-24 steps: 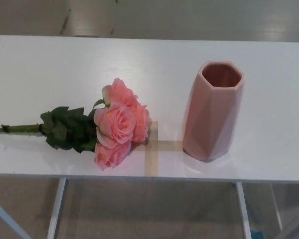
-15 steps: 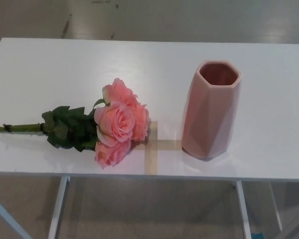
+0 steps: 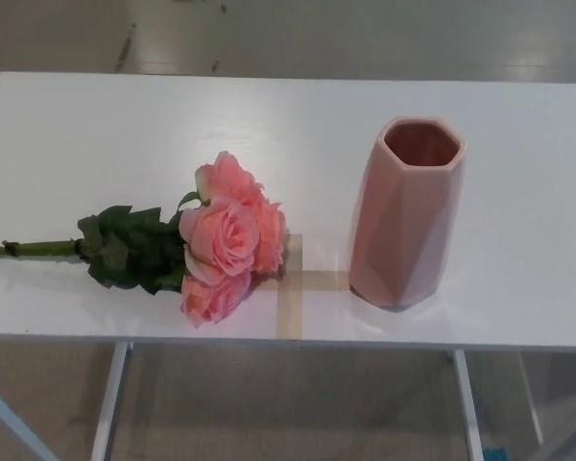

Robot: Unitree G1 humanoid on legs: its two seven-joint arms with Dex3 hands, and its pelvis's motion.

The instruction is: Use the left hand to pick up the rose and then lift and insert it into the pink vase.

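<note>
Nearest the camera, along the front edge of the white table [image 3: 77, 125], a cross of tan tape [image 3: 293, 288] marks the surface, and the lowest bloom of the rose [image 3: 226, 240] lies just beside it. The rose is a small bunch of pink blooms lying flat on its side, heads toward the middle of the table, dark green leaves behind them, and a thin green stem [image 3: 29, 248] running out toward the table's left edge. To the right of the tape, apart from the blooms, the pink vase [image 3: 406, 216] stands upright, a faceted body with an open mouth facing up and nothing visible inside it. Beyond both, the far half of the table is bare white, and grey floor shows past it. Neither robot hand appears anywhere, so the state of the fingers cannot be told. By this layout the task seems to sit at its very first step: the rose is untouched and the vase has no flower in it. The next move likely calls for the left hand to come in from the left, close on the stem or leafy section, then lift and turn the bunch stem-down over the vase mouth.
</note>
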